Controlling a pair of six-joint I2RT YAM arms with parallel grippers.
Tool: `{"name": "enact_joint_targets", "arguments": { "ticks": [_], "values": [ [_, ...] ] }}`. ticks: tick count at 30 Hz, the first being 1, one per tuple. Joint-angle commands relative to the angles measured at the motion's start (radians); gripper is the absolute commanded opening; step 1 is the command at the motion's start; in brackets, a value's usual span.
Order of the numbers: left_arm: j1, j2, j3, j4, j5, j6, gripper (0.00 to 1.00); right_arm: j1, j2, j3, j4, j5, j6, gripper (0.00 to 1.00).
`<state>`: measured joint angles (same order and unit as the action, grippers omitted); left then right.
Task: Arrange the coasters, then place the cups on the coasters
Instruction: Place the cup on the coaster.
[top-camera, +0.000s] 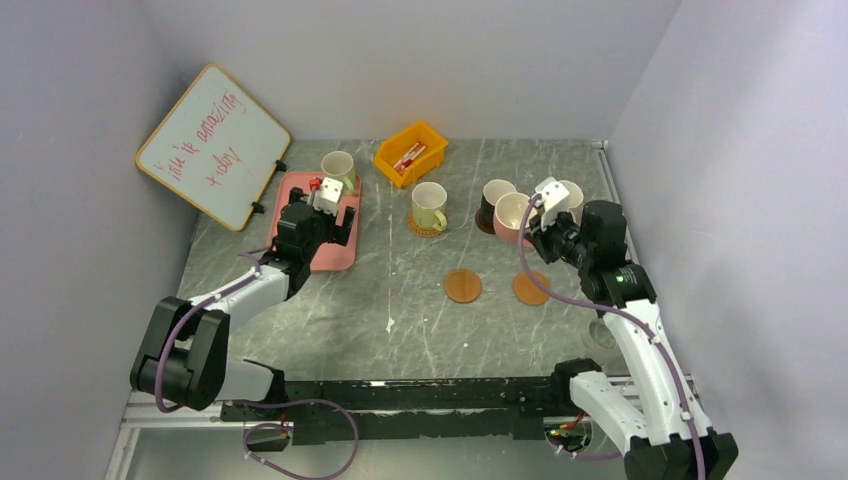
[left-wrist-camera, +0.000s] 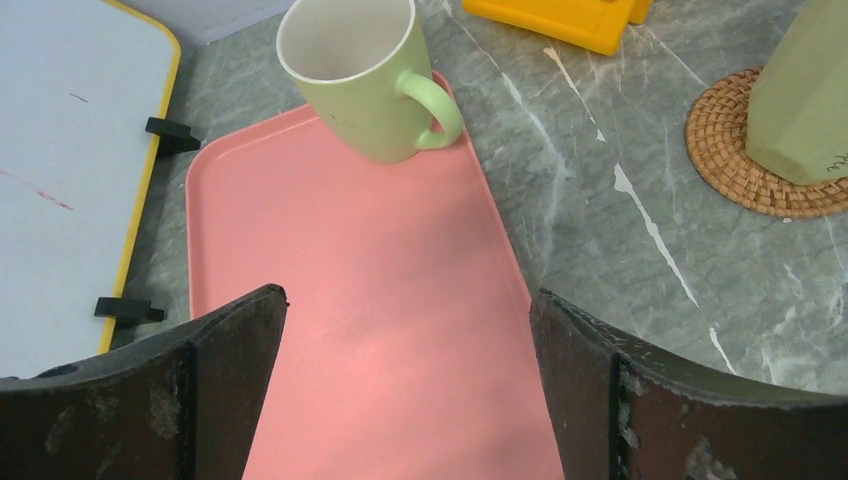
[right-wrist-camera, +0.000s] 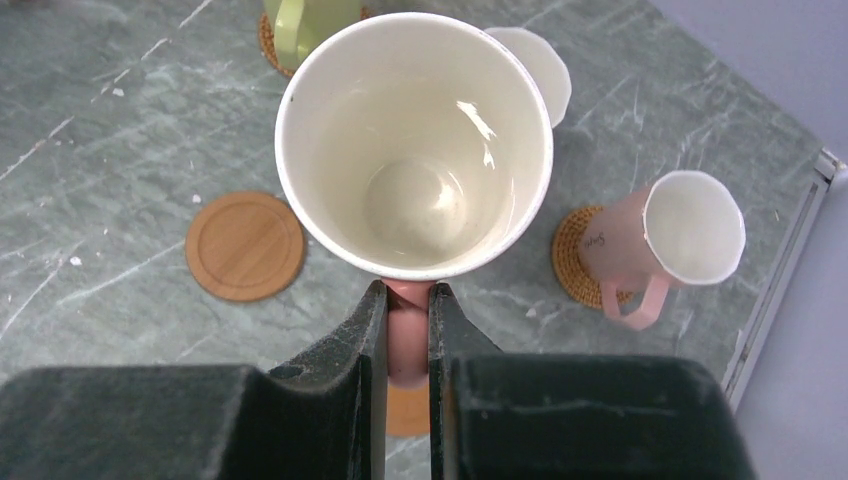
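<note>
Holding one upright pale green cup (left-wrist-camera: 365, 105), the pink tray (left-wrist-camera: 380, 330) lies flat.

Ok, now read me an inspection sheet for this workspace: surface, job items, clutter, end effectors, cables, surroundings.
Surface: grey marbled table, a few white specks.
Job's things: left bare coaster and right bare coaster, nothing on them; green mug on woven coaster; second green mug at far end of pink tray; black mug; pink mug on tan coaster.
Clutter: yellow bin, red and white item inside.
End effectors: left end effector open, empty, over the tray; right end effector shut on held pink mug by its handle.
Cables: left purple cable, right purple cable, along the arms.
Surroundings: whiteboard leaning at left; plain walls.
</note>
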<state>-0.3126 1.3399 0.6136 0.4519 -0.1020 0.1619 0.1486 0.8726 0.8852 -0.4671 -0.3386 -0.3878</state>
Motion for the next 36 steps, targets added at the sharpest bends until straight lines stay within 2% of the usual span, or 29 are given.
{"name": "enact_joint_targets", "arguments": {
  "ticks": [1, 13, 16, 22, 26, 28, 31, 36],
  "values": [
    [0.003, 0.013, 0.031, 0.033, 0.016, -0.008, 0.96, -0.012, -0.072, 0.012, 0.044, 0.013, -0.034, 0.0],
    [0.004, 0.009, 0.029, 0.029, 0.021, -0.01, 0.96, -0.079, -0.013, 0.014, -0.043, -0.068, -0.04, 0.0],
    [0.003, 0.01, 0.031, 0.03, 0.021, -0.01, 0.96, -0.121, 0.01, 0.019, -0.05, -0.133, -0.068, 0.0],
    [0.003, 0.005, 0.029, 0.029, 0.018, -0.007, 0.96, -0.34, 0.085, 0.03, -0.099, -0.366, -0.161, 0.0],
    [0.004, 0.008, 0.03, 0.031, 0.018, -0.007, 0.96, -0.569, 0.143, 0.011, -0.115, -0.57, -0.243, 0.0],
    [0.004, 0.012, 0.031, 0.033, 0.021, -0.007, 0.96, -0.646, 0.162, 0.0, -0.144, -0.637, -0.284, 0.0],
    [0.004, 0.019, 0.035, 0.03, 0.023, -0.009, 0.96, -0.686, 0.141, -0.031, -0.162, -0.646, -0.321, 0.0],
    [0.004, 0.031, 0.037, 0.032, 0.027, -0.009, 0.96, -0.689, 0.006, -0.076, -0.207, -0.6, -0.379, 0.0]
  ]
}}
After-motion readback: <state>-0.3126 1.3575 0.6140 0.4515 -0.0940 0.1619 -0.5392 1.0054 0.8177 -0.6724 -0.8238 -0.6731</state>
